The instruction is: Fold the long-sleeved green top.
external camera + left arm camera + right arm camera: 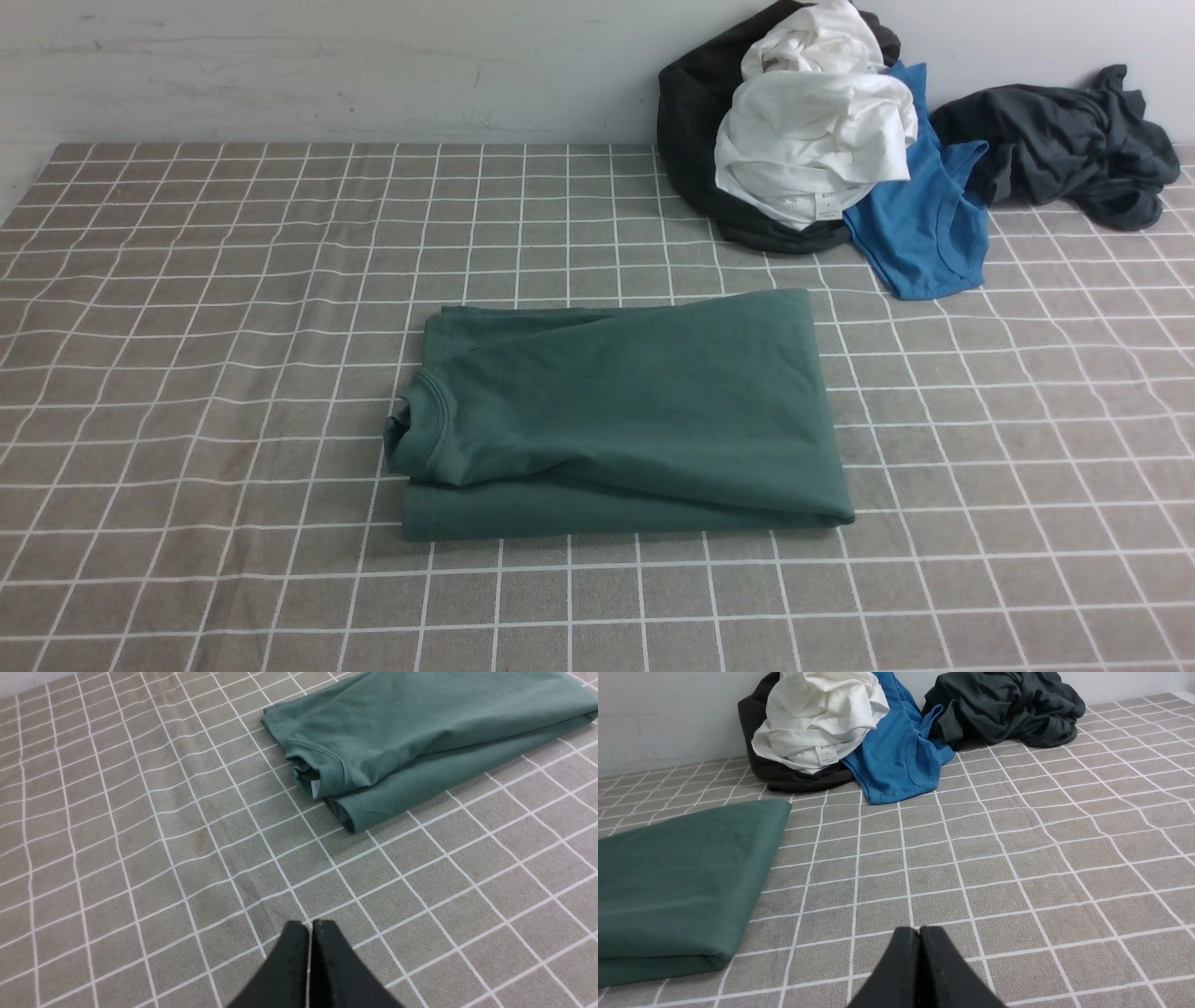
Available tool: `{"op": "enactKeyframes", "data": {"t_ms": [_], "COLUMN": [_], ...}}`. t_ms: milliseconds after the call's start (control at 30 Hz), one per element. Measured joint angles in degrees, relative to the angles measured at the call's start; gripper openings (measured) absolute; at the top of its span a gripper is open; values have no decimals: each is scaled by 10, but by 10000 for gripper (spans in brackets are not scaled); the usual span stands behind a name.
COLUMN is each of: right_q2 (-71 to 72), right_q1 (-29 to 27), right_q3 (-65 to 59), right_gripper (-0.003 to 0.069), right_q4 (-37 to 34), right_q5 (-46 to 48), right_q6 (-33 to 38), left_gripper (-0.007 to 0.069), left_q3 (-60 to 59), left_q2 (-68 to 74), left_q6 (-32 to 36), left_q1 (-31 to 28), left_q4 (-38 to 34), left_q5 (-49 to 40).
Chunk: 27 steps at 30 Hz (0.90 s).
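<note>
Green long-sleeved top (625, 411) already down to a compact rectangle mid-tabletop (187, 373), well clear of the laundry pile (812, 131) at the far right wall. Left gripper (309, 926) and right gripper (920, 932) both hovering off the cloth, jaws pressed together, nothing held.

Risks, as judgement:
- Top layer skewed over the bottom one, near edge sticking out; any nudge likely to slide it further.
- Neck end bunched, collar (327, 767) lifted, white label (315, 788) poking out; could spring open.

Orientation: long axis running left-right across the front view. Collar end pointing left, folded edge right.
</note>
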<state>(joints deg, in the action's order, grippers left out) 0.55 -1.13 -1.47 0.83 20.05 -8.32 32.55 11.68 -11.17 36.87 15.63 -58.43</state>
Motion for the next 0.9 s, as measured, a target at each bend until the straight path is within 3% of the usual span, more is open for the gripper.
{"op": "enactKeyframes", "data": {"t_ms": [133,267,533,700,900], "right_q2": [0,0,0,0,0], "right_q1": [0,0,0,0,0], "right_q3": [0,0,0,0,0], "right_gripper": [-14,-14,-14,-14,-14], "right_q4": [0,0,0,0,0], "right_q5": [0,1,1,1,1], "right_q6": [3,3,3,3,3], "left_gripper": [-7,-7,-7,-7,-7], "left_q3": [-8,-49,-181,-256,-325], "left_q2": [0,0,-14,-57,-106], "left_q6": [0,-1,6,7,7], "left_q1": [0,-15,-169,-267,-371], "left_q4": [34,44,-9,-50,-71], "left_q5": [3,78,432,525,559]}}
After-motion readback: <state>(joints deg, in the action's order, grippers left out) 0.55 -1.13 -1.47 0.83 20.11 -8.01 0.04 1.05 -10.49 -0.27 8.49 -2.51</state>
